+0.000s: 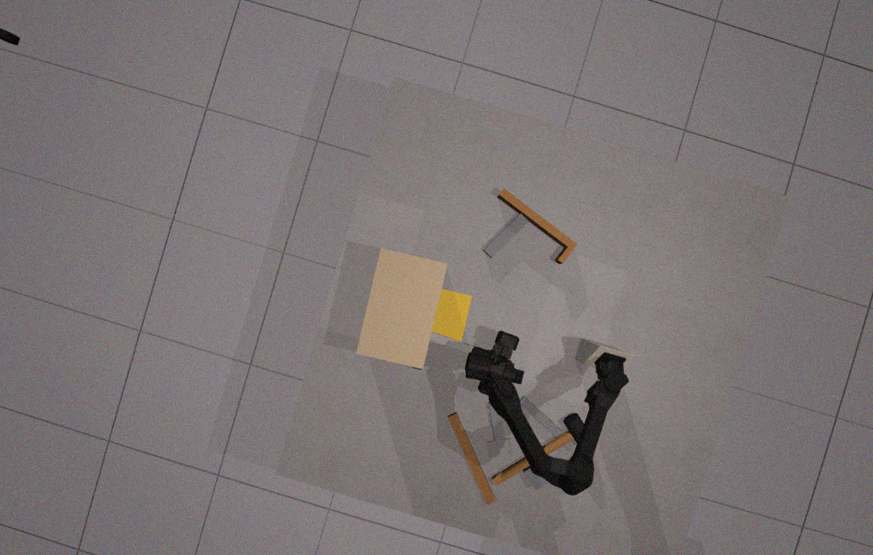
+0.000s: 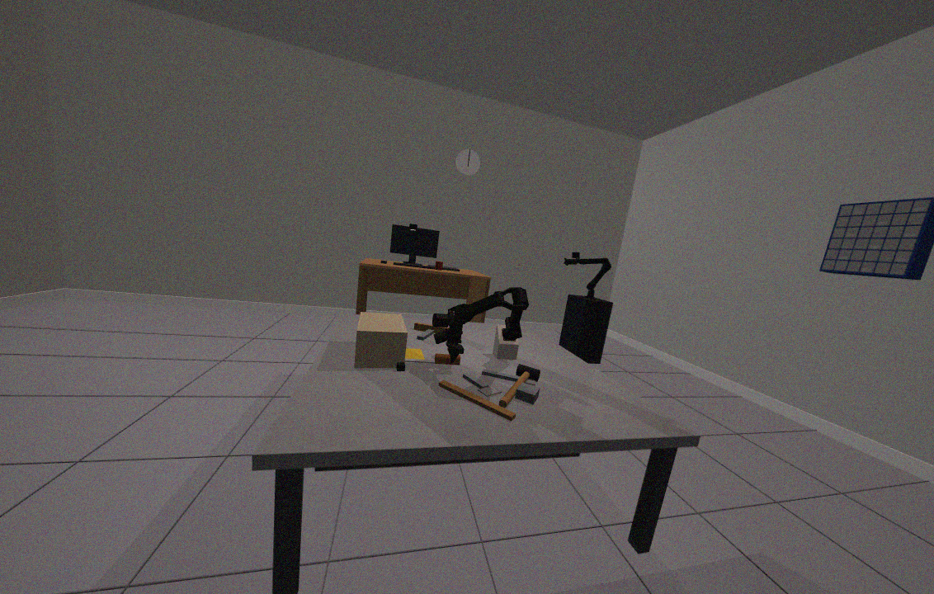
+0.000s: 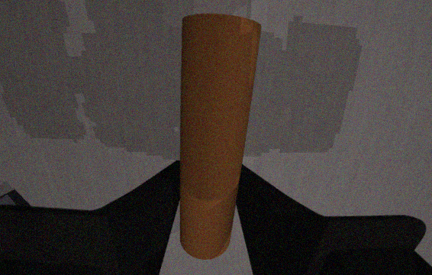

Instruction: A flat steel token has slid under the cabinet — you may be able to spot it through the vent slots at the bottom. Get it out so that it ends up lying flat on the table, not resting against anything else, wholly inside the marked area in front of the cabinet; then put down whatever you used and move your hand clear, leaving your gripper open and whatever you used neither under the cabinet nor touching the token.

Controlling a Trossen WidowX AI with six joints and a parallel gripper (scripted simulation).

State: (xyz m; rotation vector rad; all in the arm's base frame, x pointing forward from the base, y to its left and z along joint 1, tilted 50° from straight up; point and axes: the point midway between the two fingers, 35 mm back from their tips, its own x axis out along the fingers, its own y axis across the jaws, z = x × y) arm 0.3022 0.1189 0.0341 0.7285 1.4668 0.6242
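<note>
The beige cabinet (image 1: pixel 402 308) (image 2: pixel 381 339) stands on the grey table. The yellow marked area (image 1: pixel 452 315) (image 2: pixel 415 353) lies at its front. My gripper (image 1: pixel 493 367) (image 2: pixel 453 358) (image 3: pixel 208 168) points down beside the marked area's near corner and is shut on an orange-brown round handle (image 2: pixel 444 360) (image 3: pixel 216 107), held low over the table. A thin rod (image 2: pixel 420 360) runs from the handle toward the cabinet's front; its far end is hidden. In the wrist view the handle stands between both fingers. I cannot see the steel token in any view.
A black-headed mallet (image 1: pixel 533 458) (image 2: pixel 515 389) and a wooden bar (image 1: pixel 471 459) (image 2: pixel 476 400) lie with grey pieces under the arm's side. An L-shaped wooden piece (image 1: pixel 536 217) lies on the other side. A pale block (image 2: pixel 506 346) stands by the arm. A small black block (image 2: pixel 400 366) sits at the cabinet's corner.
</note>
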